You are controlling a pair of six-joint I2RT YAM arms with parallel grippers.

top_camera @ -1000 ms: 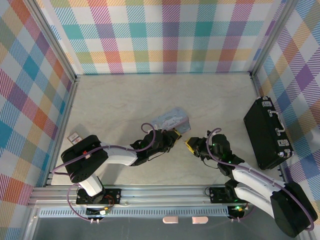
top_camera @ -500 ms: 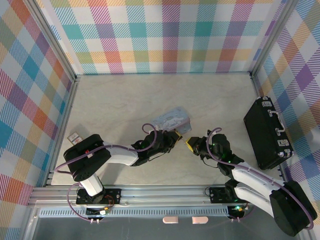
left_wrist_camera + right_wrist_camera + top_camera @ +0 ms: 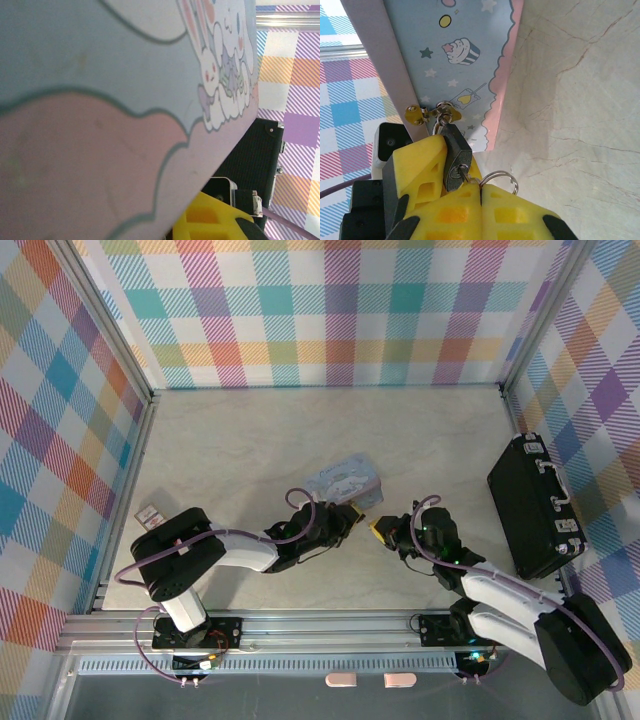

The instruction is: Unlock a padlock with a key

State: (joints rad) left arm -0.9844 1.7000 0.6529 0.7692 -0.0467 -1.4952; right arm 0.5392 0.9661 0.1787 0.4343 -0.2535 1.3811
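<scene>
bench (image 3: 230,440): pale marble | black case (image 3: 535,505): right edge | tin (image 3: 345,478): mid-bench, just beyond both arms | left fingers (image 3: 420,165): narrow, pinching padlock (image 3: 456,157) hung on tin's hasp (image 3: 442,111) | right fingers (image 3: 450,215): closed on key (image 3: 465,176) at padlock's base | key ring (image 3: 499,172): poking out beside them

The tin (image 3: 465,55) was pale blue with a pink scalloped edge and cartoon rabbits. The padlock (image 3: 456,160) was dark grey, the key (image 3: 465,175) silver, the case (image 3: 535,505) black, the walls (image 3: 330,310) pastel plaid, the table (image 3: 250,440) cream marble.
</scene>
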